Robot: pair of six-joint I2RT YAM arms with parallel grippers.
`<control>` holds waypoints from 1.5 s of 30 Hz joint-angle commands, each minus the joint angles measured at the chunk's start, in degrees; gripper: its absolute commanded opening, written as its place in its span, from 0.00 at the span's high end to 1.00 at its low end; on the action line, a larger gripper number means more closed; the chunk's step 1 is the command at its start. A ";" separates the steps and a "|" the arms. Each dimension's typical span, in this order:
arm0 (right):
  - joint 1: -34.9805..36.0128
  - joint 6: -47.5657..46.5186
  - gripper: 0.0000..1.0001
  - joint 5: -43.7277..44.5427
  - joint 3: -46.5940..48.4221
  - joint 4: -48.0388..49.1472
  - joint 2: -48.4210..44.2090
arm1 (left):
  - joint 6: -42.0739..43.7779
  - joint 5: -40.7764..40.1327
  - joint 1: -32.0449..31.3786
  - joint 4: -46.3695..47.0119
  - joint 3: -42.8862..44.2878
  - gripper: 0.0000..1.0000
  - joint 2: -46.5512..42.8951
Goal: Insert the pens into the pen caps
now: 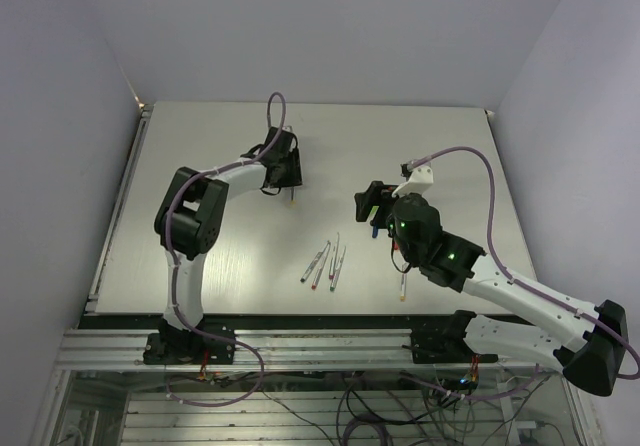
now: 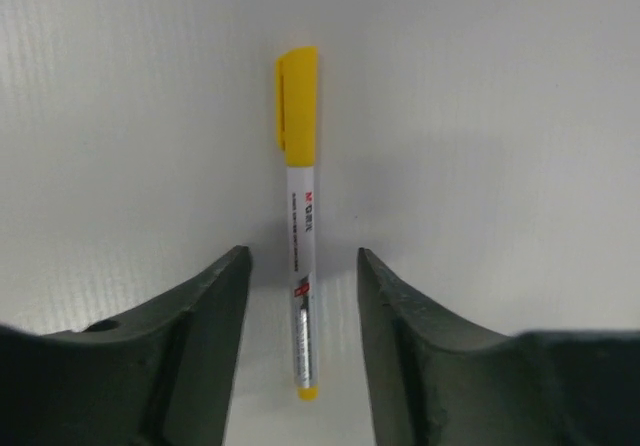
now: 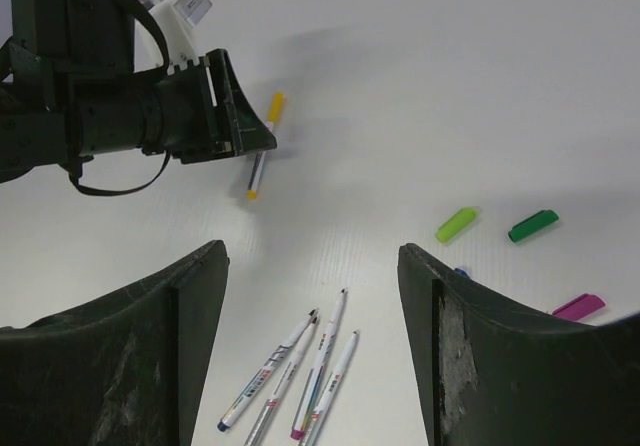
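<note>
Straddling the yellow-capped pen (image 2: 300, 221) that lay flat on the table (image 2: 500, 116), the left gripper (image 2: 302, 256) stood with jaws apart; that pen looked finished. The right gripper (image 3: 312, 256) hung open and empty, and the next move probably called for picking one of the four uncapped pens (image 3: 300, 381) lying in front and to the right of the yellow-capped pen.

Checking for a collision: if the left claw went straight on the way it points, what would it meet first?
Probably the white pen with the yellow cap, lying on the white table between the open fingers of the left claw; those would touch table either side. Depth is unclear.
</note>
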 commanded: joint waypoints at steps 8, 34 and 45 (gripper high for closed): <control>0.02 0.75 0.31 4.57 0.10 1.08 -0.56 | 2.62 -2.44 0.18 -0.61 -8.10 0.37 -16.34; -14.07 12.91 0.40 1.28 -6.03 -9.24 -2.11 | 11.53 -15.79 -30.61 3.10 -38.68 0.36 -43.09; -14.10 13.69 0.41 -2.22 -8.20 -7.88 -2.59 | 11.64 -25.14 -38.10 3.58 -35.88 0.38 -33.30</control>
